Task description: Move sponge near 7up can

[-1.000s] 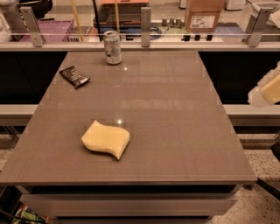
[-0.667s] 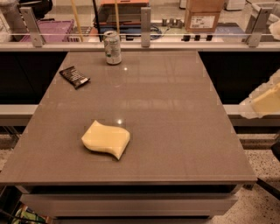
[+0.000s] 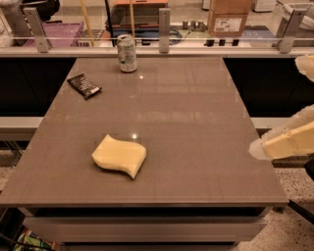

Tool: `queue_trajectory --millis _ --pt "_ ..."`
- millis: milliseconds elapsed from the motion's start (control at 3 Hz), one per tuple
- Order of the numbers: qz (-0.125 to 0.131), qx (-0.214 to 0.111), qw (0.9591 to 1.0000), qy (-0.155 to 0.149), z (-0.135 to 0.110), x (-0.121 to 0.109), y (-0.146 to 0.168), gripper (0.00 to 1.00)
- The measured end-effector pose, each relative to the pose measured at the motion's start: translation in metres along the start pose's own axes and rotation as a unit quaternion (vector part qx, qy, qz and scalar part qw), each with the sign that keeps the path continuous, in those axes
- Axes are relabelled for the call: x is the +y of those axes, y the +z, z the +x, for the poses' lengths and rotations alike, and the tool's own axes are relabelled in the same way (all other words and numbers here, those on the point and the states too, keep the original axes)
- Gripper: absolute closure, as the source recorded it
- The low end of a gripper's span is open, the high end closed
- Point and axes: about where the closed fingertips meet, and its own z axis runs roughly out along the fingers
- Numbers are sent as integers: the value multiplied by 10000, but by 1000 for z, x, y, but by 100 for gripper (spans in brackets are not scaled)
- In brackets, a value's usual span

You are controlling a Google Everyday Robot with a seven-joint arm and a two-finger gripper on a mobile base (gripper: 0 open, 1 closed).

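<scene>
1. Camera view puts your claw (image 3: 262, 146) at the right edge of the frame, a little below mid-height. It shows as a pale, blurred shape pointing left, hanging beside the right edge of the bench (image 3: 196, 108). Nothing is seen in it, and it is released.
2. Another pale piece of the arm (image 3: 306, 66) shows above it, at the upper right edge of the frame.
3. Moving left from the claw, the sponge (image 3: 119, 156) lies flat on the bench in the lower left part of the surface, well apart from the claw. Nothing touches it.
4. The 7up can (image 3: 127, 53) stands upright near the far edge of the bench, in the upper left of the frame, well apart from the sponge.
5. A small black snack packet (image 3: 84, 86) lies flat on the bench near the can, to its lower left.
6. Beyond the far edge, you see a rail with metal posts (image 3: 164, 23) and a cardboard box (image 3: 227, 14) at the upper right.
</scene>
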Motion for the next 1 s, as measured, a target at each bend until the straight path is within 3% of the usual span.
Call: queue_trajectory --millis 667,1000 --pt "-105 261 9987 424 51 22 28 0" --pt "-106 260 9987 424 51 22 28 0"
